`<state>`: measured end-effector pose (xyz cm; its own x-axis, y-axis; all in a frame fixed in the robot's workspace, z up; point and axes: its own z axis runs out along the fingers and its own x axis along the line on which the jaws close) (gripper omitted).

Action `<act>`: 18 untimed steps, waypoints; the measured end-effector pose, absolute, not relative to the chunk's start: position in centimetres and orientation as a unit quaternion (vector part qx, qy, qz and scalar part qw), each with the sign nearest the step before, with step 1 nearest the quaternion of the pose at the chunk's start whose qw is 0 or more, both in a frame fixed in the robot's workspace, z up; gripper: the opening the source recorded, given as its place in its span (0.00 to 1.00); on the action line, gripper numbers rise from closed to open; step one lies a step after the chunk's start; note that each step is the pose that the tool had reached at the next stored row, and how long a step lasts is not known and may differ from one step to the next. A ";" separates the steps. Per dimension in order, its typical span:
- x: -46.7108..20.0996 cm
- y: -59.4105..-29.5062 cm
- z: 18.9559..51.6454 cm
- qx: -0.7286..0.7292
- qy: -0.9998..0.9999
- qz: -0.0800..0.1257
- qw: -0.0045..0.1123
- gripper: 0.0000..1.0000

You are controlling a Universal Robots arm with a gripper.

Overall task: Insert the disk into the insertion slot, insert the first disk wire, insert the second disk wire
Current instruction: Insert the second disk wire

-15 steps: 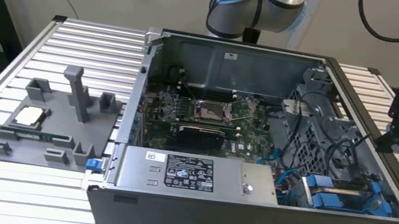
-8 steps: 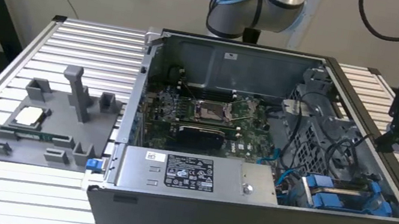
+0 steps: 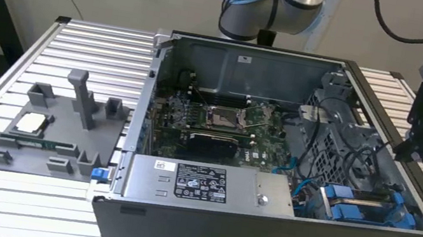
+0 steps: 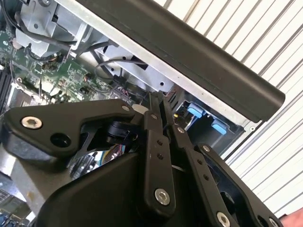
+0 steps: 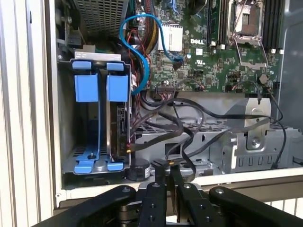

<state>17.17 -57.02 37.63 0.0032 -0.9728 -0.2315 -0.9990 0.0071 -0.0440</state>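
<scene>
The disk (image 5: 120, 124) stands on edge in its blue carrier (image 5: 117, 87) inside the insertion slot (image 5: 66, 118), a grey metal bay at the case's corner. In the exterior view the blue carrier (image 3: 369, 206) shows at the case's near right corner. One wire with a small plug (image 5: 129, 146) reaches the disk's lower edge. My gripper (image 5: 169, 172) hangs at the case's side wall, fingers close together on what looks like the plug end of a black disk wire (image 5: 166, 162). It is also in the second wrist view (image 4: 158, 101) and on the exterior view's right (image 3: 406, 153).
The open computer case (image 3: 279, 233) lies on a slatted table. Inside are the motherboard (image 3: 219, 126), a silver power-supply box (image 3: 201, 181), loops of black cables (image 5: 199, 127) and a blue cable (image 5: 142, 52). A grey fixture tray (image 3: 54, 131) sits on the exterior view's left.
</scene>
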 end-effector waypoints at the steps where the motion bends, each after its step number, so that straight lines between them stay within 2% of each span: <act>1: 17.0 -57.0 37.6 -0.701 0.703 0.066 0.097 0.16; 18: 14.2 -57.0 37.6 -0.702 0.705 0.065 0.072 0.16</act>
<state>14.21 -57.01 37.62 -0.0039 -0.9811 -0.1935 -0.9999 0.0059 -0.0101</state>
